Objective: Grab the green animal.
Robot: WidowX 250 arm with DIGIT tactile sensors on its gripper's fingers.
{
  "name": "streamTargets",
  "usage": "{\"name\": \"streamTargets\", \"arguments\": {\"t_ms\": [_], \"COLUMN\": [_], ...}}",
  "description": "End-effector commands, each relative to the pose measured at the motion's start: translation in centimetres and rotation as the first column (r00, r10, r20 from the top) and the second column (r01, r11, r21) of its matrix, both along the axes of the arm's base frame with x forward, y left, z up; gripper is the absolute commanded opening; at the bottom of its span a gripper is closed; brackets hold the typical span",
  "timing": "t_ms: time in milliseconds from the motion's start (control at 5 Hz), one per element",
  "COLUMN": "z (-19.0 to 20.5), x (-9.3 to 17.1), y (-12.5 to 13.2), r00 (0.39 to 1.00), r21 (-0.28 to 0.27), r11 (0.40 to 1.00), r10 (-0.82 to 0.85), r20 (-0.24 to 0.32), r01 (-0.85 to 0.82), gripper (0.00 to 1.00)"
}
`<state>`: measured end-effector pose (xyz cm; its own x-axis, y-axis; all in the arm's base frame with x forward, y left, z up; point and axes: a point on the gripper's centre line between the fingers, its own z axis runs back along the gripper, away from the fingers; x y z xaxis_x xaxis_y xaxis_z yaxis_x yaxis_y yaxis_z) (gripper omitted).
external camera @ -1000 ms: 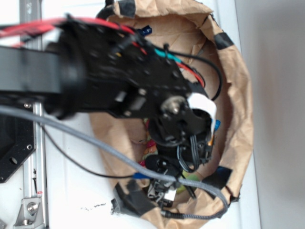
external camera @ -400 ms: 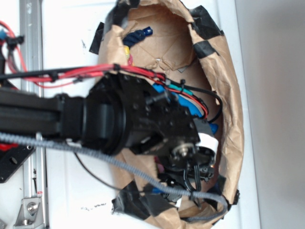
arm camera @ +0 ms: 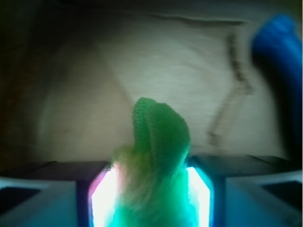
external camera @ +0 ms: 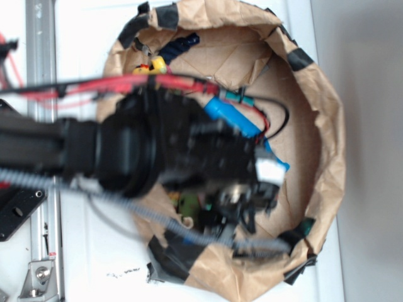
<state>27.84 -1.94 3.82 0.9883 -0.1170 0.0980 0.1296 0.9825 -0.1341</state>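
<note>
In the wrist view the green animal (arm camera: pixel 158 156), a fuzzy lime-green plush with a darker knitted limb sticking up, sits squeezed between my two fingers (arm camera: pixel 102 198), which glow brightly on either side of it. My gripper (arm camera: pixel 150 196) is shut on it, above the brown paper floor of the bag. In the exterior view my black arm and wrist cover the middle of the paper-lined bin (external camera: pixel 327 126); the gripper (external camera: pixel 242 211) is low in the bin near its front wall. A bit of green (external camera: pixel 187 204) shows beside it; whether it is the animal I cannot tell.
The brown paper bin has black tape patches on its rim (external camera: pixel 167 16). A blue object (external camera: pixel 182 43) and a yellow one (external camera: pixel 157 65) lie at its far side. A blue shape (arm camera: pixel 279 42) shows at the wrist view's upper right. A metal rail (external camera: pixel 39 50) runs at the left.
The gripper has gone down a little and turned, staying over about the same place in the bin. The view is motion-blurred. The bin's paper wall has changed shape.
</note>
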Motion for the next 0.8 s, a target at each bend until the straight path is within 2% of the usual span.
{"name": "streamTargets", "arguments": {"t_ms": [0,200,400,600], "z": [11.6,15.0,15.9,15.7], "x": [1.2,0.4,-0.9,-1.6], "y": [7.4,7.1,6.6,6.4], "r00": [0.944,0.929,0.925,0.908], "r21": [0.060,0.158,0.195,0.201], "r11": [0.961,0.936,0.919,0.898], "r10": [0.250,0.270,0.293,0.339], "r20": [0.214,0.252,0.244,0.248], "r01": [-0.269,-0.315,-0.342,-0.390], "gripper": [0.00,0.00,0.00,0.00]}}
